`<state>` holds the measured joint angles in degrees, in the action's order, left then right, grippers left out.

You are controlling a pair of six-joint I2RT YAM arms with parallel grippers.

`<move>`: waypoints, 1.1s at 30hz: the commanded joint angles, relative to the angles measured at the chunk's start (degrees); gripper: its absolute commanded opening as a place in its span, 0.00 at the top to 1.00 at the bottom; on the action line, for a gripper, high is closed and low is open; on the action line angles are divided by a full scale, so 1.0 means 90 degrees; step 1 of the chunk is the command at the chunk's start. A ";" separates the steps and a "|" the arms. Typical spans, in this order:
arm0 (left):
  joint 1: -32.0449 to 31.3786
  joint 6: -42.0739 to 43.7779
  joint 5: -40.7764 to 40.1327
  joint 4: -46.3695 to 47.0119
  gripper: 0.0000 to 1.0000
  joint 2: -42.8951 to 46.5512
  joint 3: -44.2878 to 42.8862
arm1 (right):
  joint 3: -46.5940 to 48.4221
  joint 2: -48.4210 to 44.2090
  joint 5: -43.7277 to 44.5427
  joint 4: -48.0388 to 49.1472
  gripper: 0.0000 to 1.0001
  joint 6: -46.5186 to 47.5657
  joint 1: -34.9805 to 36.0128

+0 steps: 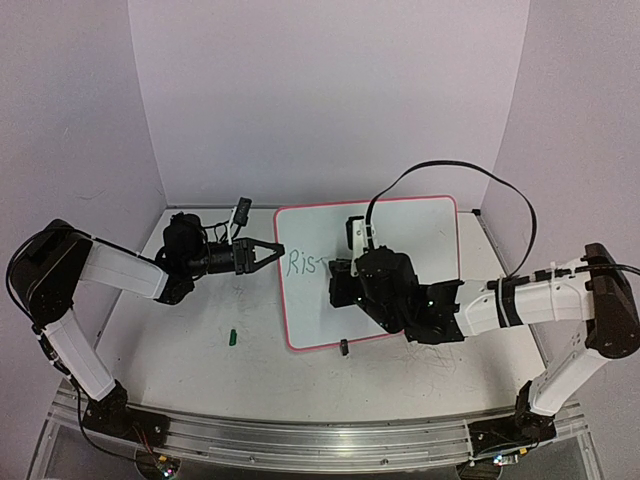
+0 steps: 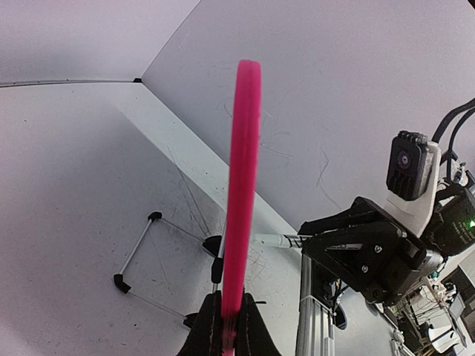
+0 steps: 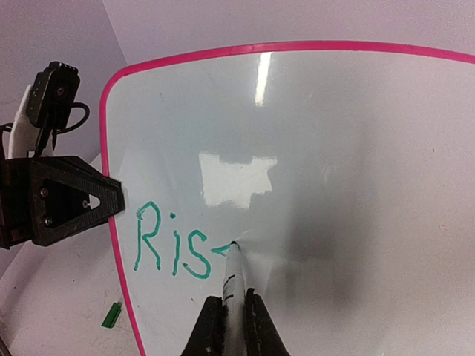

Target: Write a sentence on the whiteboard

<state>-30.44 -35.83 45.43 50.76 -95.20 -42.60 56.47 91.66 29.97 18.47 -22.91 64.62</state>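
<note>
At mid-table sits the whiteboard (image 1: 420, 240), left gripper (image 1: 268, 254) clamped on its left frame, right gripper (image 3: 231, 305) clamped on a marker (image 3: 231, 274) touching it; pressing hard could shift it and skew the writing.

You have two black two-finger grippers, the left gripper (image 1: 272, 251) and the right gripper (image 3: 235, 326); one glossy white rectangular whiteboard (image 1: 420, 230) with a thin pink frame; one slim white-barrelled marker (image 3: 231, 278); one small green cap (image 1: 232, 337); three whole green handwritten letters (image 3: 167, 248), plus one short stroke; one small black clip foot (image 1: 344, 347) seen from above.
</note>
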 commanded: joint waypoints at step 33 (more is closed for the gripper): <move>0.0018 -0.0115 0.0211 0.0210 1.00 0.0347 -0.0092 | -0.0091 0.0098 -0.0319 0.0223 1.00 0.0131 -0.0056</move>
<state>-30.44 -35.79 45.47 50.78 -95.20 -42.61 56.44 91.83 27.42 20.10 -20.51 64.25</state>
